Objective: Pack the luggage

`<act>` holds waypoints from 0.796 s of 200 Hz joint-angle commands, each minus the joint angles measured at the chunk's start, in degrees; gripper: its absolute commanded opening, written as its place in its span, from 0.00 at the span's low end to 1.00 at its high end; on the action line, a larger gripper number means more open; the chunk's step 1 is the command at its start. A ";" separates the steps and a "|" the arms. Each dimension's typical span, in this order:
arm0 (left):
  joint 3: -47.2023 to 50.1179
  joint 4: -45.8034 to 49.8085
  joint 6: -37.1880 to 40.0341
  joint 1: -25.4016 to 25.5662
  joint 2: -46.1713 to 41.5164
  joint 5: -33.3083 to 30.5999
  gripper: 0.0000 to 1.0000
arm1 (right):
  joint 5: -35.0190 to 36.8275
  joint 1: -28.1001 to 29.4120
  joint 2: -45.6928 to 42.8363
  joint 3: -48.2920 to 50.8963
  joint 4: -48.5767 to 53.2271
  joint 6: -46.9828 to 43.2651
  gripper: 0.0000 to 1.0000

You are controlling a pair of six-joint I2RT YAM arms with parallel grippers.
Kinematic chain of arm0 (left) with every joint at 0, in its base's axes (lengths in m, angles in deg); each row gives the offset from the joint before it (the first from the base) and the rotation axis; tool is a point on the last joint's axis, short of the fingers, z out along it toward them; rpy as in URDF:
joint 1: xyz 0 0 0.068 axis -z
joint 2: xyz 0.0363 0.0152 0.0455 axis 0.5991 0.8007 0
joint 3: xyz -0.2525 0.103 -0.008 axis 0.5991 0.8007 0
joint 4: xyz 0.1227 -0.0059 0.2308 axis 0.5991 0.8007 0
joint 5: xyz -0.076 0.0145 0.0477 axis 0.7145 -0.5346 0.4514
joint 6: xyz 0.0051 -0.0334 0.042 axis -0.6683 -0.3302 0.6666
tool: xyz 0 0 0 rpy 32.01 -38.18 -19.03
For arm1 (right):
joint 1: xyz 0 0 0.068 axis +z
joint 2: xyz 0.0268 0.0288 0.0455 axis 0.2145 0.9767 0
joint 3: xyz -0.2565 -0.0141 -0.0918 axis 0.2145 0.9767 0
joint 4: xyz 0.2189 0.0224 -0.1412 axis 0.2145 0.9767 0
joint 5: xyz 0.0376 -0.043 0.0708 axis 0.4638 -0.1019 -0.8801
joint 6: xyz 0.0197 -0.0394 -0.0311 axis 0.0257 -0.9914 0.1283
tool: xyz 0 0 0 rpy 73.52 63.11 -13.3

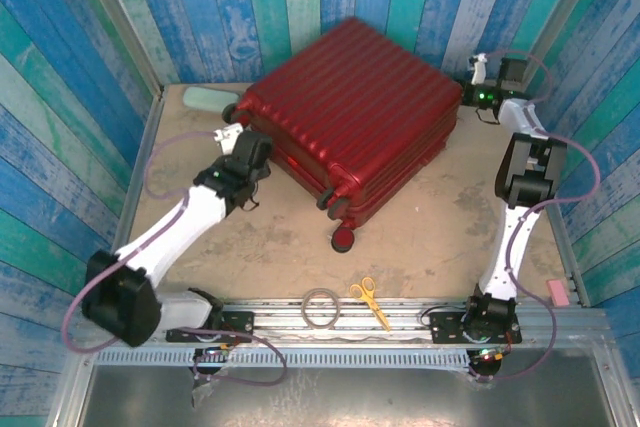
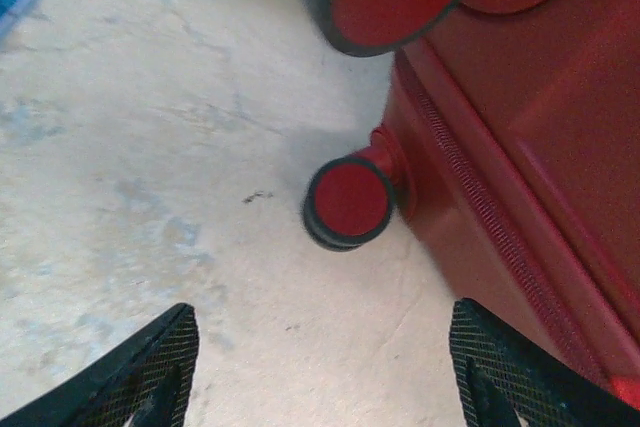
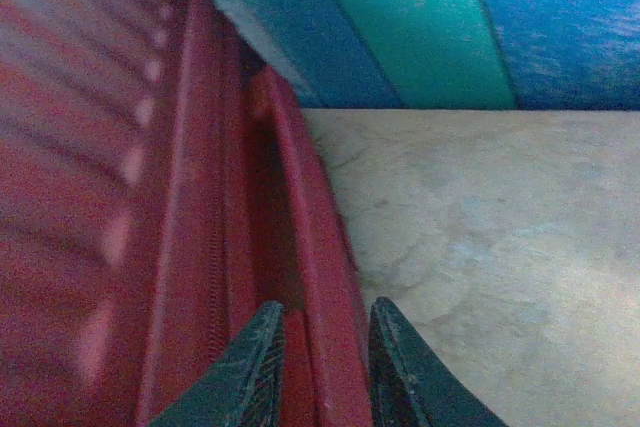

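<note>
Luggage lies closed, ribbed red shell up, at the back middle of the table. At its left corner the left gripper stands wide and empty, near a wheel. At its right edge the right gripper is narrow, with the luggage's red rim between its fingers.

My left arm and right arm are white shells with black joint housings. A purple-grey cable loops beside each. A green light glows at two o'clock. My left gripper and right gripper have black, cross-hatched fingers.
</note>
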 commanded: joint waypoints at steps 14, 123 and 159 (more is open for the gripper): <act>-13.99 0.10 7.92 -1.65 14.73 12.19 0.69 | -13.50 5.40 -7.90 8.15 2.97 -9.32 0.24; -36.17 2.44 22.30 -5.41 28.42 15.89 0.81 | -2.65 16.32 -28.08 36.12 6.52 -18.08 0.30; -34.64 3.89 20.34 -5.41 17.67 2.43 0.86 | 7.46 16.18 -35.70 42.47 5.51 -12.45 0.34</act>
